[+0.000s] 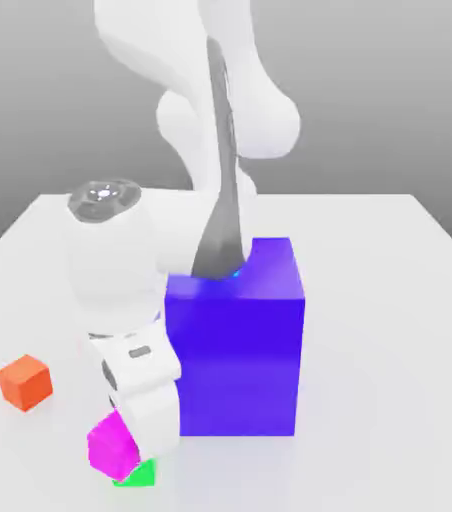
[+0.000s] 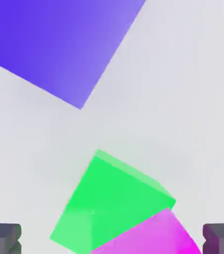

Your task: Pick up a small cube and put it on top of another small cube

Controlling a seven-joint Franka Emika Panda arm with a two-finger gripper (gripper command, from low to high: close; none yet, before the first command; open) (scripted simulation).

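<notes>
- Magenta cube (image 1: 113,446): we find it nearest the exterior view's camera, overlapping the green cube (image 1: 140,474) and tipped; we cannot tell how much of it bears on the green.
- The gripper (image 2: 112,239) has its fingers spread wide, one at either side of the magenta cube, gripping nothing.
- Seating it squarely is, we judge, the step in hand. If it rests steady, we should back straight up, slowly, brushing neither cube; if it slides, we regrasp it, level it and centre it over the green before letting go.
- Farther back, we should keep the hand off the blue-violet block (image 1: 235,365).
- In looks, our magenta cube is plain and vivid, with crisp edges; its near corner points downward in the exterior view, and the hand view shows a paler pink face shading into deeper magenta.
</notes>
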